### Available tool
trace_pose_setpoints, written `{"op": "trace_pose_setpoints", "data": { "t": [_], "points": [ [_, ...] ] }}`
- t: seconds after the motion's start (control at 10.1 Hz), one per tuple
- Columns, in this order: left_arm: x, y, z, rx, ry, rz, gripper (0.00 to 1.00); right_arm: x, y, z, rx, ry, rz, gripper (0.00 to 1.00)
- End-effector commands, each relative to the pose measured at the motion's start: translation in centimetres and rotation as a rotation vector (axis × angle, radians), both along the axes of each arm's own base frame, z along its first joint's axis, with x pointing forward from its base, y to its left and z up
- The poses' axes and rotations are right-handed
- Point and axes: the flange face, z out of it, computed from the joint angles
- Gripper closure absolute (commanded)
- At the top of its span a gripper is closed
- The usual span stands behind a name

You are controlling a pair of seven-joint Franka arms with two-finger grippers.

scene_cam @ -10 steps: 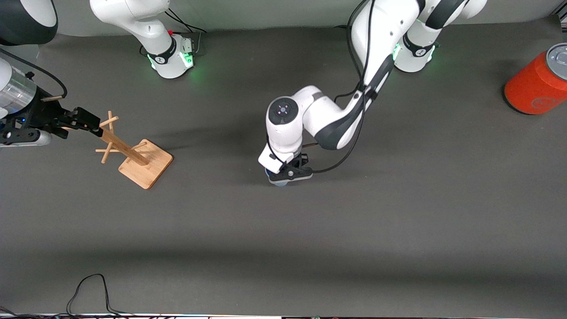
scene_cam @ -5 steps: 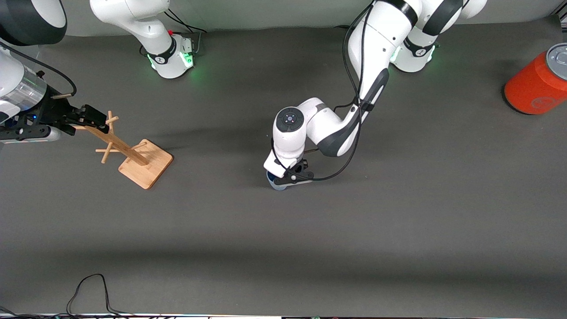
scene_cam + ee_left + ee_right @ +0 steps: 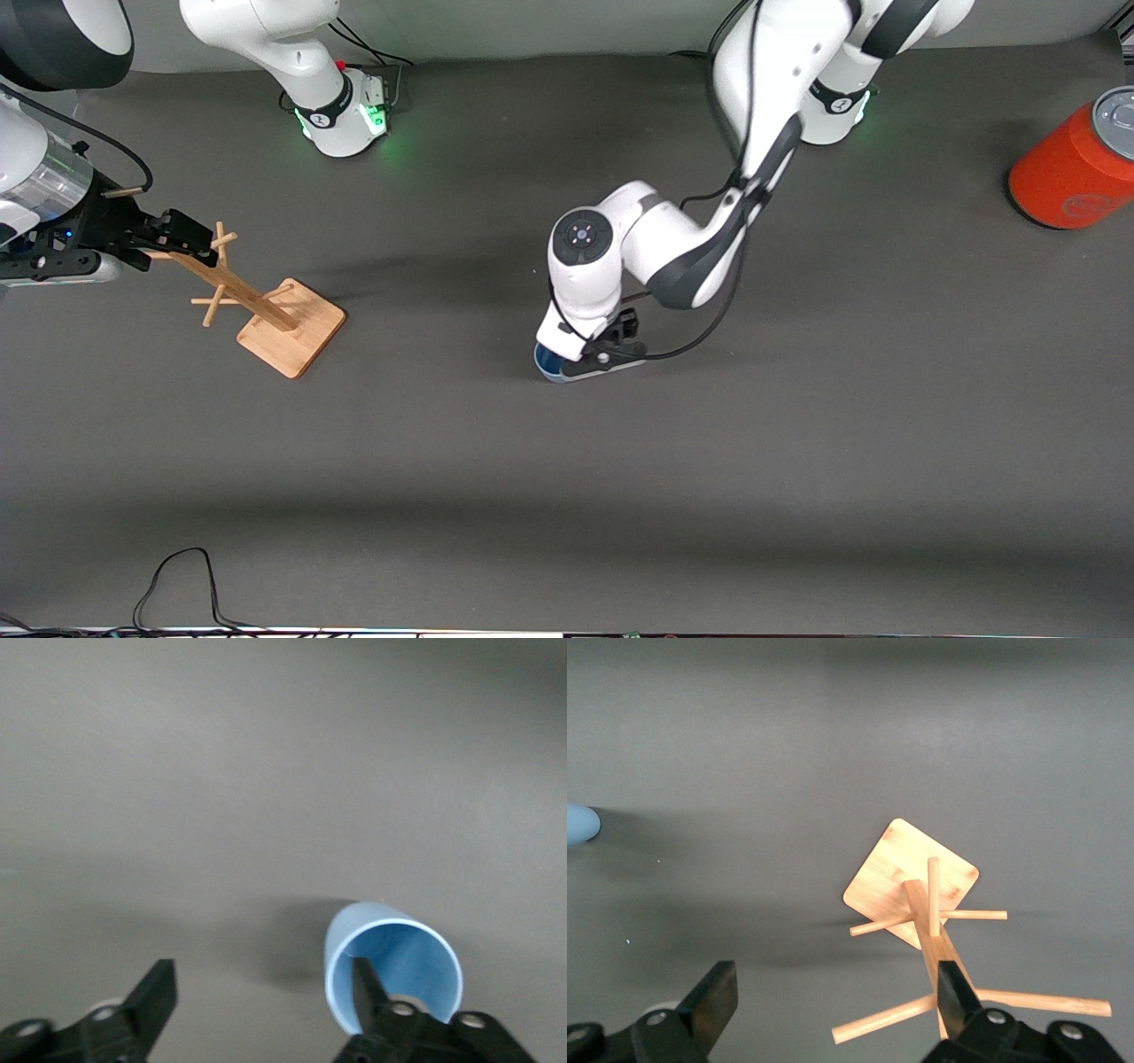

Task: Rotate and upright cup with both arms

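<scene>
**Front view first: left gripper down at the cup, right gripper by the wooden rack**

Front view: I see my left arm (image 3: pixel 700 239) reaching from its base to the middle of the bench (image 3: pixel 797 461), its wrist bent straight down. The left gripper (image 3: pixel 592 359) sits low over the cup (image 3: pixel 547 361), and only a sliver of pale blue shows from under the gripper, at its edge toward the right arm's end. From this view I cannot tell how the fingers stand. My right arm (image 3: pixel 40 177) comes in at its own end of the bench, and the right gripper (image 3: pixel 173 237) is at the top of the wooden peg rack (image 3: pixel 266 315), whose square base rests on the bench. An orange-red can (image 3: pixel 1067 168) with a grey top stands at the left arm's end, well apart from both grippers.

Left wrist view: the left gripper (image 3: pixel 257 997) has its fingers spread wide. The cup (image 3: pixel 394 970) stands upright on the bench (image 3: pixel 266 771), with the open mouth facing the camera. One fingertip (image 3: pixel 365 988) shows in front of the cup's mouth; whether it touches the rim I cannot tell. The other finger is clear of the cup, over bare bench.

Right wrist view: the right gripper (image 3: pixel 833 997) is open too. The wooden peg rack (image 3: pixel 921 895) is just beside one finger (image 3: pixel 955 997), its upright post running close along it. The cup (image 3: pixel 580 822) shows as a small blue tip at the picture's edge, well apart from this gripper.
</scene>
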Motion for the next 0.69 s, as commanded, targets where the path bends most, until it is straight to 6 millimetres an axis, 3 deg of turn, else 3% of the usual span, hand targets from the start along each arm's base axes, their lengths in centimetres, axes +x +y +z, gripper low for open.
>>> {"op": "trace_pose_setpoints", "data": {
  "t": [0.0, 0.1, 0.2, 0.5, 0.59],
  "points": [
    [0.0, 5.4, 9.9, 0.056, -0.002, -0.067, 0.0, 0.8, -0.1, 0.7, -0.022, -0.018, 0.004, 0.0],
    [-0.6, 7.8, 13.1, 0.084, 0.001, -0.109, 0.0, 1.0, 0.0, 0.6, -0.023, -0.019, 0.004, 0.0],
    [-0.7, 11.5, 15.8, 0.095, -0.004, -0.114, 0.0, 1.3, 0.0, 0.7, -0.025, -0.019, 0.004, 0.0],
    [-2.6, 22.6, 20.2, 0.11, -0.009, -0.195, 0.0, 1.3, 0.0, 0.7, -0.025, -0.019, 0.004, 0.0],
    [-3.2, 27.5, 21.4, 0.08, 0.006, -0.223, 0.0, 1.3, 0.0, 0.6, -0.025, -0.017, 0.004, 0.0]
  ]
}}
